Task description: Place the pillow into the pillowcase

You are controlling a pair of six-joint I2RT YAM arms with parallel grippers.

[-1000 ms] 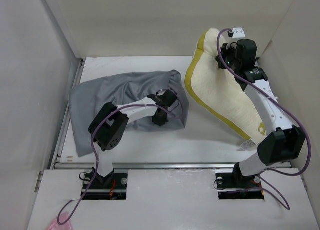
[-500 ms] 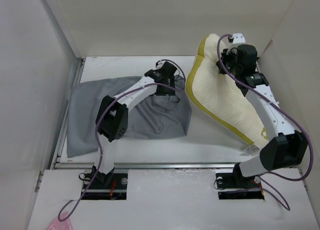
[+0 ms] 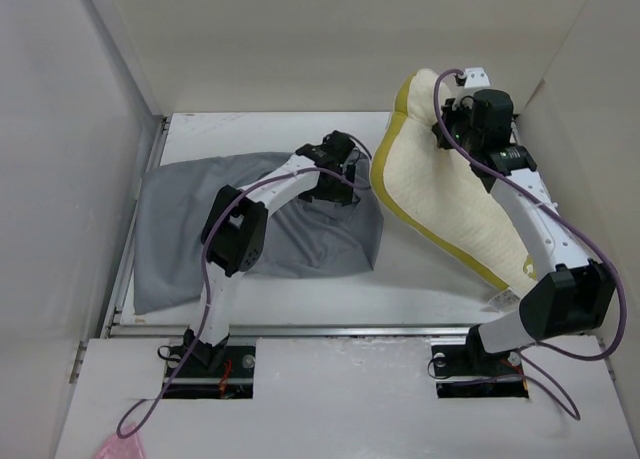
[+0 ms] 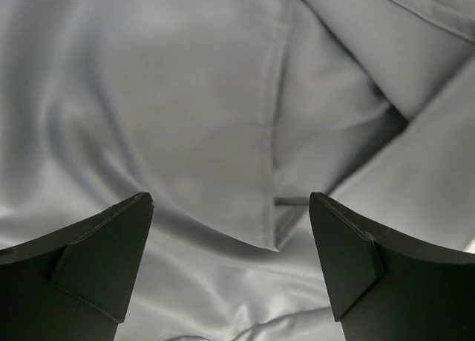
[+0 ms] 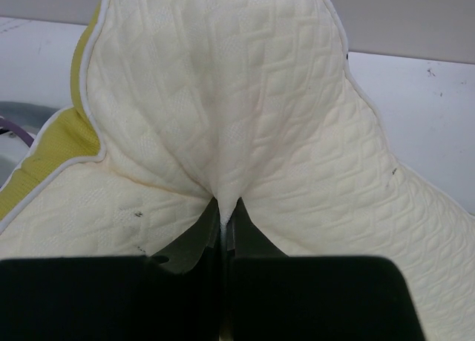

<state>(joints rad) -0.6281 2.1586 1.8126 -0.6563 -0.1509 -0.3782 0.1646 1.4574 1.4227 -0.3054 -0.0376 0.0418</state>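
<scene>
Left claw (image 4: 230, 203) hung over the pillowcase (image 4: 185, 96) with its fingers wide apart, nothing between them but grey folds, a stitched hem running beneath the gap. Whether the tips touched the cloth was hard to say. Across the way, the right claw (image 5: 220, 211) was clamped tight on a pinch of the pillow (image 5: 223, 96), cream quilting bunched up just ahead of the closed fingers, the yellow band off to its left. The pillow's lifted end sat at that claw, its near edge just beside the left claw.
</scene>
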